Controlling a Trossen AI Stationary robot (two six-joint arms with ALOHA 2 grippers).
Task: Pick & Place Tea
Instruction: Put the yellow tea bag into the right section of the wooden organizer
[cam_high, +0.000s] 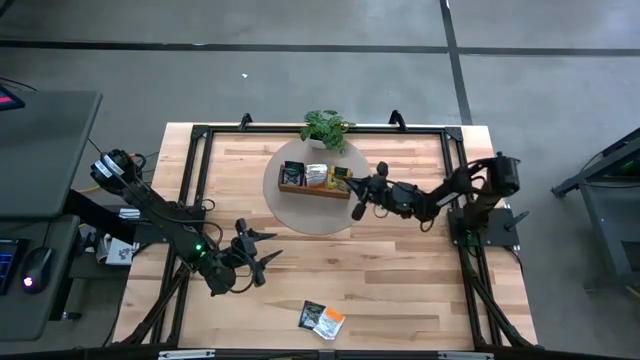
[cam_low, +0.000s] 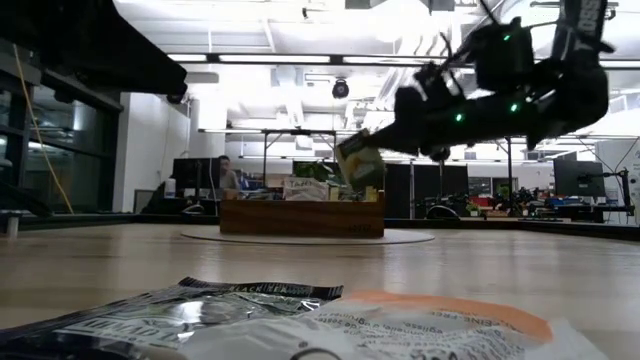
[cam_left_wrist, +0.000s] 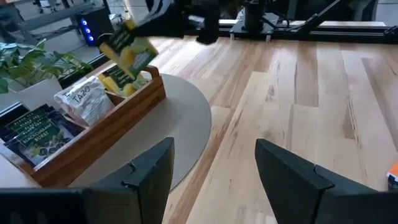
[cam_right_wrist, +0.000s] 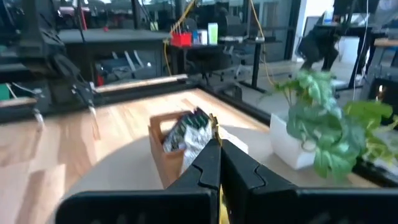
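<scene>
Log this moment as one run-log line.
right hand: shut on yellow-green tea sachet, above wooden tray | left hand: open, empty | two sachets remain on table

Right gripper (cam_high: 353, 193) hangs just above the tray's (cam_high: 315, 190) right end, sachet (cam_left_wrist: 129, 50) pinched over that end compartment; plant (cam_high: 325, 127) just behind the tray. Left gripper (cam_high: 262, 248) sits well in front-left, loose sachets (cam_high: 322, 318) on the table (cam_high: 400, 280) in front of it, to its right.

Yellow-green sachet (cam_left_wrist: 129, 51); brown wooden tray (cam_left_wrist: 106, 134).

high: overhead, whole table (cam_high: 400, 270) | low: tabletop level | wrists: close, both see tray (cam_left_wrist: 99, 134)
</scene>
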